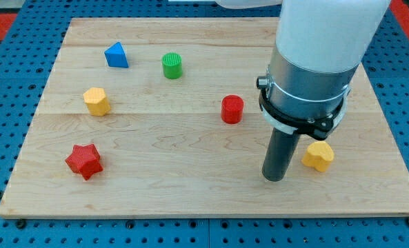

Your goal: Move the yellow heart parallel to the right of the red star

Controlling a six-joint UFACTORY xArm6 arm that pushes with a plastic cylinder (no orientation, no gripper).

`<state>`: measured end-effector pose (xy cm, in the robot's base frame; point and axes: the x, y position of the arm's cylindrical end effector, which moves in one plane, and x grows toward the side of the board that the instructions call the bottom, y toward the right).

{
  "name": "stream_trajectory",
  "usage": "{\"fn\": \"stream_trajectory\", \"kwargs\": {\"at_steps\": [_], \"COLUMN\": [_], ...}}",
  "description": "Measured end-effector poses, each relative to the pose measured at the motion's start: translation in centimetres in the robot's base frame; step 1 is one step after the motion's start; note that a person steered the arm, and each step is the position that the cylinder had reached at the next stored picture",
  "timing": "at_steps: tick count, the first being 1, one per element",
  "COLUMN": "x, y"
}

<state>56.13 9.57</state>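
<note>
Wooden board [190, 200] on a blue pegboard, seen from above and in front. My arm comes down from the view's top right; there's no claw to spread or close, just a dark rod, and my tip [274, 179] sits on the wood at lower right. The yellow heart [318, 156] lies just beside the tip, on its right; can't tell if they touch. The red star [84, 161] is well apart, near the view's bottom left, at abt the same height as the heart. A red cylinder [232, 109] sits up-left of the tip, a yellow hexagon-ish block [96, 101] above the star, w/ a blue triangle [116, 55] and green cylinder [172, 65] near the top. Risk as I judge it: my tip is on the heart's left, so pushing from here sends it right, toward the board edge. An off-centre shove could also spin it aside
</note>
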Motion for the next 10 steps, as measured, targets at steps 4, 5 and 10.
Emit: {"fn": "stream_trajectory", "kwargs": {"at_steps": [4,5,10], "x": [0.0,0.0,1.5], "y": [-0.9,-1.1,12.2]}}
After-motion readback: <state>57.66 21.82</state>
